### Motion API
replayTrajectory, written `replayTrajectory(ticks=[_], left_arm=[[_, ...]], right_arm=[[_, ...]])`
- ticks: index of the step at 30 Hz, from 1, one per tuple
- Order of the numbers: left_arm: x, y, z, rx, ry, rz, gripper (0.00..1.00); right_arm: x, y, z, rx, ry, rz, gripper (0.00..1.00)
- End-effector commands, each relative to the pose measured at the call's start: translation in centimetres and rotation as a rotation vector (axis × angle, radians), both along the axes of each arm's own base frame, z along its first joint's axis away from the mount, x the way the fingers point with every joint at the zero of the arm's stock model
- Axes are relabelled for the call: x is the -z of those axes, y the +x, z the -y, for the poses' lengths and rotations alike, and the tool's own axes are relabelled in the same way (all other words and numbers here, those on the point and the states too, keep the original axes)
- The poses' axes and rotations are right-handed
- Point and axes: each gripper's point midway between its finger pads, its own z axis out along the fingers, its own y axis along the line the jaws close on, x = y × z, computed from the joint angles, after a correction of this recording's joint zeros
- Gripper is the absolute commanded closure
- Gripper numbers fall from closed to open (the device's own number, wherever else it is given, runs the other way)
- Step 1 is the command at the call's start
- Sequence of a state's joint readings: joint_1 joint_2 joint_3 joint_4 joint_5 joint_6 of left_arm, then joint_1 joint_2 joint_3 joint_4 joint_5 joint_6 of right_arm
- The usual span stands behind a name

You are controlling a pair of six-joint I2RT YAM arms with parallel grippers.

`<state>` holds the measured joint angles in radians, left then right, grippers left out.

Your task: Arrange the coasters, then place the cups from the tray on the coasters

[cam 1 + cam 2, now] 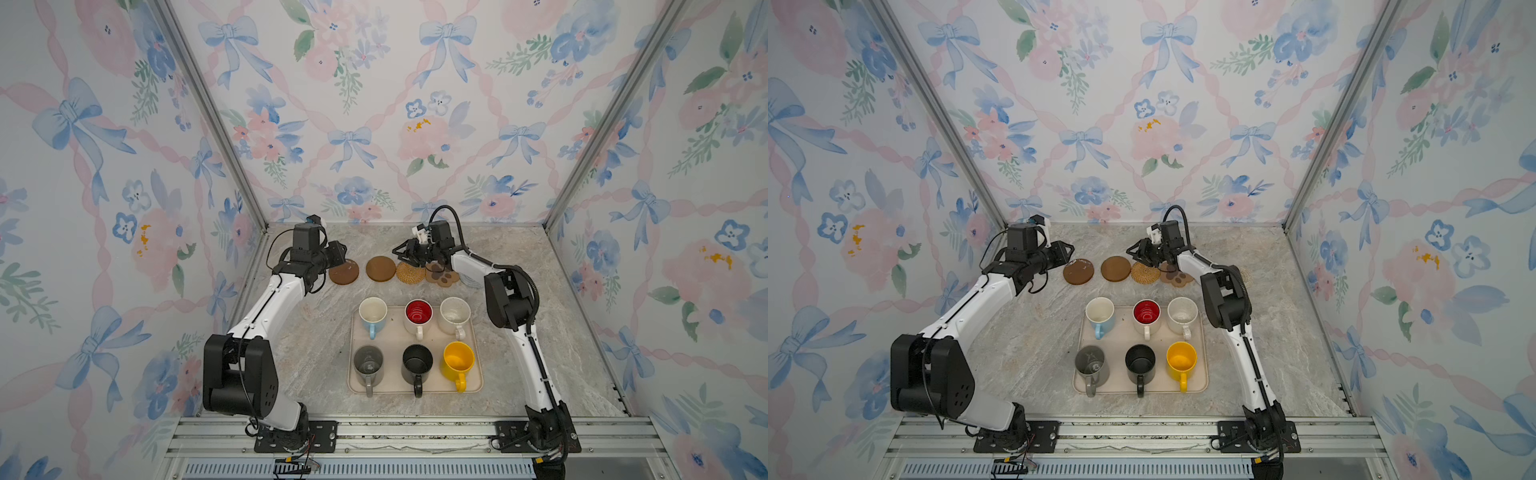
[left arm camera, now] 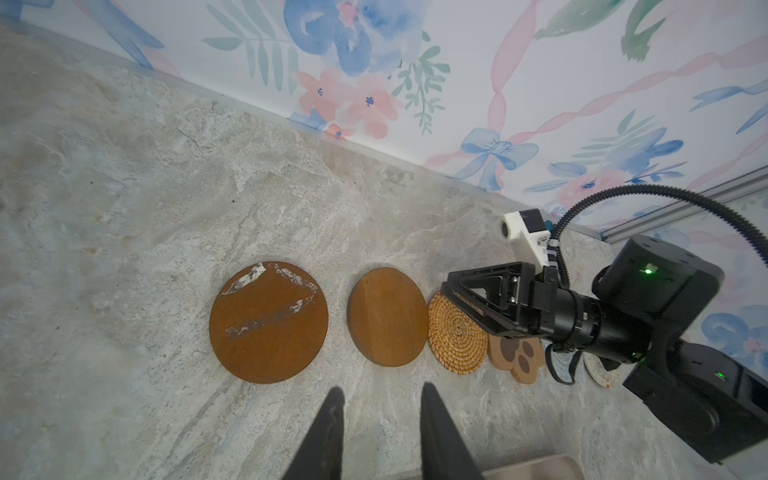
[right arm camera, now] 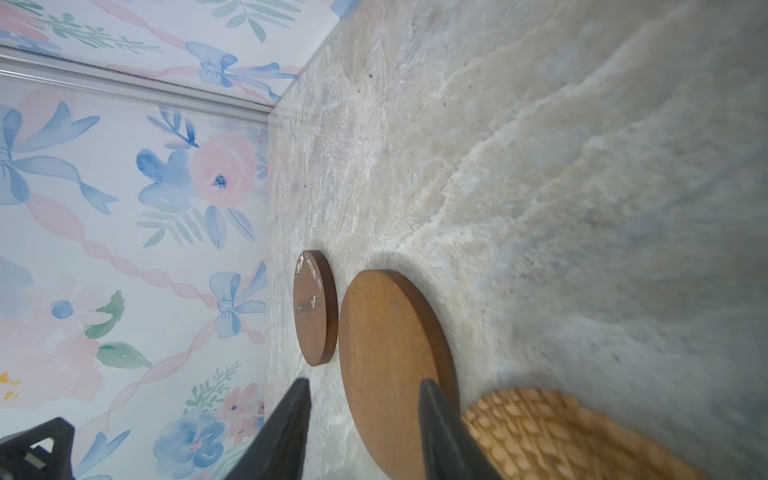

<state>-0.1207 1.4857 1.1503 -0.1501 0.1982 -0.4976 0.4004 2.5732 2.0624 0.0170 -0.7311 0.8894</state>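
At the coaster stage, judging by the layout: every cup on the tray [image 1: 394, 338], none on a mat.

Counted on the table [image 1: 316, 353]: six coasters, six cups, one tray.

Coasters strung along a 9-to-3 o'clock line, at 12 o'clock of the tray: scuffed brown disc [image 1: 344, 272], plain brown disc [image 1: 380, 269], rattan round [image 1: 409, 273], paw mat [image 1: 442, 276], then blue-grey round [image 1: 470, 283] and cream round [image 2: 598, 371], both mostly hidden beneath the right arm. Well spaced at the 9 o'clock end. Crowded at the 3 o'clock end, with rattan round and paw mat touching or overlapping; cannot tell which.

Right claw [image 1: 401, 253] hovering over the rattan round's 12 o'clock edge, pointing toward 9 o'clock, jaws parted to a middling gap, nothing between them. Left claw [image 1: 340, 251] at 12 o'clock of the scuffed brown disc, pointing between 12 and 3 o'clock, jaws narrowly apart, empty.

Likely hinge of the coming move: crowded mats directly under and toward 3 o'clock of the right claw, so nearer the right arm; only the scuffed brown disc nearer the left.

Cups in two rows of three: light blue cup [image 1: 372, 313], red-lined cup [image 1: 418, 313], speckled cup [image 1: 455, 313] on the 12 o'clock side; grey cup [image 1: 368, 363], black cup [image 1: 417, 361], yellow cup [image 1: 458, 359] on the 6 o'clock side. Handles all toward 6 o'clock.
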Motion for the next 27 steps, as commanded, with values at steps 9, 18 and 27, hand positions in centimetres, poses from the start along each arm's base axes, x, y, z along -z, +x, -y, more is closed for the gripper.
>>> replayTrajectory(ticks=[9,18,27], left_arm=[[2.6,-1.2,1.0,-0.012,-0.123,-0.01,0.73],[3.1,-1.6,1.5,-0.01,-0.145,-0.02,0.74],[3.2,-1.9,1.5,-0.013,-0.144,-0.022,0.74]], right_arm=[[0.6,0.6,-2.0,-0.043,0.03,-0.029,0.53],[2.4,-0.4,-3.1,-0.086,-0.022,-0.074,0.52],[3.9,-0.9,-2.6,-0.085,-0.073,-0.099,0.52]])
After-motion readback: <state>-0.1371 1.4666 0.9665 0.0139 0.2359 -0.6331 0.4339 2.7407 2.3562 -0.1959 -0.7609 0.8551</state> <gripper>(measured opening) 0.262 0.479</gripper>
